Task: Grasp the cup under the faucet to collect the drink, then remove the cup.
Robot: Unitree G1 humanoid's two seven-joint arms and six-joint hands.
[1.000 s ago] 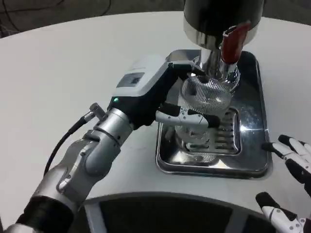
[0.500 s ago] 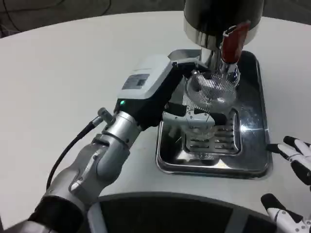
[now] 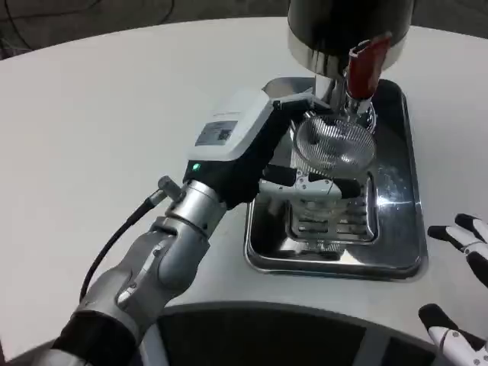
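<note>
A clear ribbed plastic cup [image 3: 333,152] stands over the drip grate, its mouth right below the chrome faucet [image 3: 345,99] of the black and silver dispenser [image 3: 347,27] with a red tap lever [image 3: 363,65]. My left hand [image 3: 255,149] grips the cup from its left side, fingers [image 3: 309,185] wrapped across the front of the cup. My right hand [image 3: 461,286] hovers at the lower right edge of the picture, fingers spread, holding nothing. I cannot tell whether liquid is in the cup.
A shiny steel drip tray [image 3: 263,248] with a slotted grate [image 3: 335,221] lies under the dispenser on the round white table [image 3: 114,114]. A black cable [image 3: 114,240] runs along my left forearm. The table's near edge curves just below the tray.
My left hand has carried the cup a little to the right and farther in, under the faucet. My right hand has barely moved.
</note>
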